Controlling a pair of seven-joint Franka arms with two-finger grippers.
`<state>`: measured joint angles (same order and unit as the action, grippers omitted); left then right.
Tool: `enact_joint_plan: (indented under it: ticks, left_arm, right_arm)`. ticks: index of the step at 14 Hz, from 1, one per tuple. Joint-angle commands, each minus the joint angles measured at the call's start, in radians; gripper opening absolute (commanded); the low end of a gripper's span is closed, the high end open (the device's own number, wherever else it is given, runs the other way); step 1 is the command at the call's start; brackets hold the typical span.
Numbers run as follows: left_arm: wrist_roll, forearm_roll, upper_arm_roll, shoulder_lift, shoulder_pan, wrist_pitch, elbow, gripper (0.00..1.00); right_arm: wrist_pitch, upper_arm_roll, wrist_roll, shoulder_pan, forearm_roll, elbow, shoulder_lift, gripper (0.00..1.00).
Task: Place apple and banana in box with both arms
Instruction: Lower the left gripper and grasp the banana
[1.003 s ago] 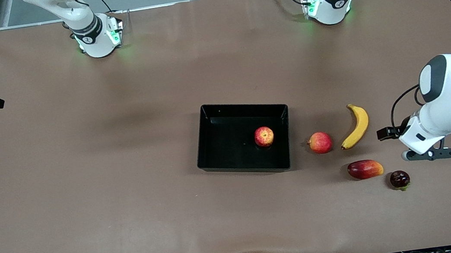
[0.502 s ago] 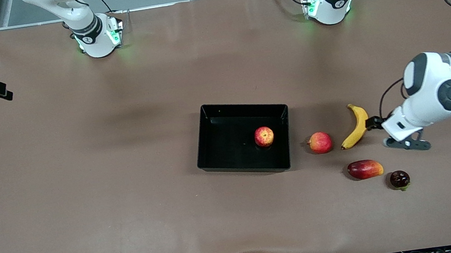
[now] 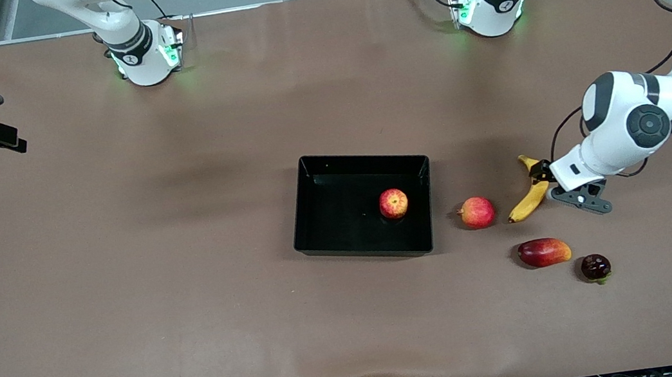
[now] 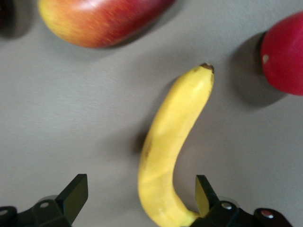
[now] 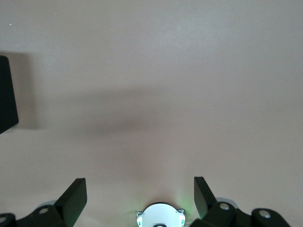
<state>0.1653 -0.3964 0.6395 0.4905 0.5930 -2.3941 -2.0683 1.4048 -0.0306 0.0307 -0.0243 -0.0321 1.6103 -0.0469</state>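
Note:
The apple [image 3: 393, 203] lies in the black box [image 3: 320, 216], toward the box's end nearest the other fruits. The banana [image 3: 525, 206] lies on the table beside the box, toward the left arm's end. My left gripper [image 3: 540, 173] is open and low over the banana's stem end. In the left wrist view the banana [image 4: 175, 132] runs between the open fingers of the left gripper [image 4: 139, 183], closer to one finger, and neither finger grips it. My right gripper [image 3: 11, 139] is open and empty, up over the table's edge at the right arm's end, and waits there [image 5: 139, 185].
A pinkish-red round fruit [image 3: 477, 212] lies between the box and the banana. A red-and-orange mango-like fruit [image 3: 544, 252] and a small dark fruit [image 3: 596, 267] lie nearer to the camera than the banana. The arm bases [image 3: 147, 57] stand along the table's back edge.
My left gripper has swung in from the left arm's end of the table to over the banana's stem end. My right gripper has drifted slightly inward.

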Motion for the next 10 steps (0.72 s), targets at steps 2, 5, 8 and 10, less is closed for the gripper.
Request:
enact_joint_plan:
  ticks: [2,5,8,10]
  left_arm:
    - [0.017,-0.018,0.005,0.043,0.021,-0.114,-0.058,0.89]
    - [0.008,-0.078,0.000,0.082,0.045,-0.131,-0.056,0.64]
    - [0.008,-0.081,0.002,0.071,0.042,-0.123,-0.055,0.23]
    - [0.025,-0.085,0.009,0.040,0.042,-0.117,-0.052,0.00]
  right_arm:
    - [0.014,-0.003,0.005,0.004,-0.031,-0.023,0.009,1.00]
    - [0.013,-0.002,0.006,0.009,-0.017,-0.027,0.009,1.00]
    - [0.028,-0.002,0.005,0.007,-0.012,-0.035,0.016,1.00]
    - [0.052,-0.003,0.006,0.006,-0.012,-0.035,0.018,1.00]
